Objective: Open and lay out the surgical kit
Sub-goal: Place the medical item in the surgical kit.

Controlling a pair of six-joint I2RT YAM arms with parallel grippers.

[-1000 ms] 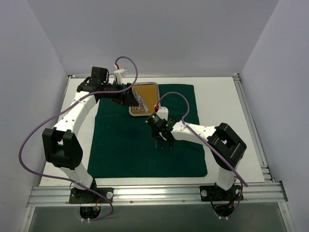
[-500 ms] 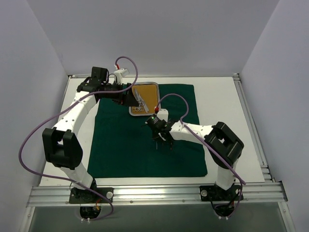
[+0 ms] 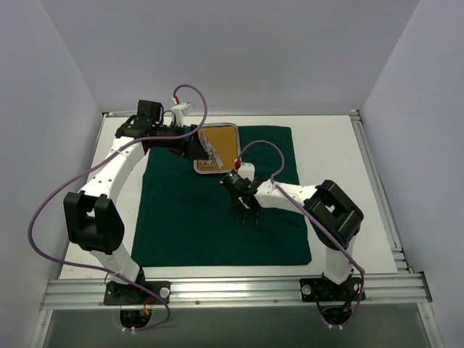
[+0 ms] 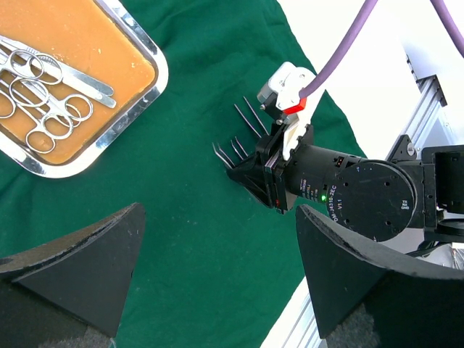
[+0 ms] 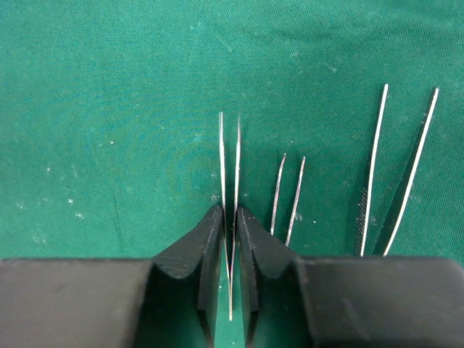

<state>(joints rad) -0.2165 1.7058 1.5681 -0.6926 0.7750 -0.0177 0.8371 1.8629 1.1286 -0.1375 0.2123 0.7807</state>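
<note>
fingers of the right end effector (image 5: 230,217) sit almost closed around thin tweezers (image 5: 222,159) on the green cloth (image 5: 109,109); grip or mere touch is unclear. it hides the near ends of a short pair (image 5: 278,196) and a long pair (image 5: 373,167). left end effector (image 4: 219,210) gapes empty near the tray (image 4: 156,80), which is cut off by the frame edge.

We see a dark green cloth (image 3: 217,225) spread flat. A steel tray (image 4: 156,80) with an orange-brown floor sits at its far edge, holding overlapping silver scissor-handled instruments (image 4: 43,94). Three thin tweezers (image 5: 288,196) lie side by side mid-cloth, roughly parallel.
</note>
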